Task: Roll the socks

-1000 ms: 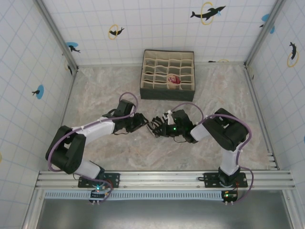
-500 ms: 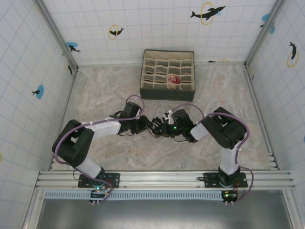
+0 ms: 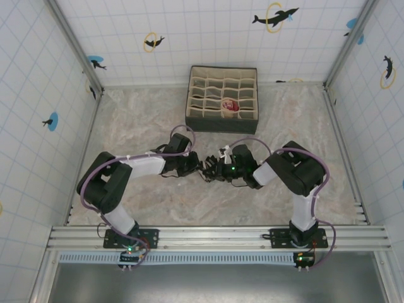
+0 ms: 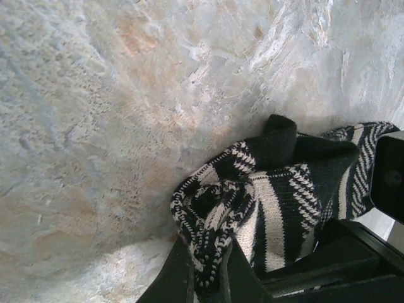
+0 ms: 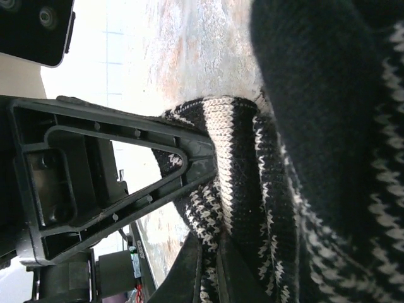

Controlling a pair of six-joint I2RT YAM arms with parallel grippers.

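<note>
Black-white striped sock point(image 4: 278, 189), loosely bunched on the counter point(image 4: 95, 126), is pinched by both left tool point(image 4: 208, 278) and right tool point(image 5: 208, 278); rolling is judged barely begun, tuck outstanding.

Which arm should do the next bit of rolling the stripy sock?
Left, I think. The left fingers pinch the bunched end of the striped sock, so they look ready to turn it over. The right fingers grip fabric further along, which seems better for holding it steady.
</note>
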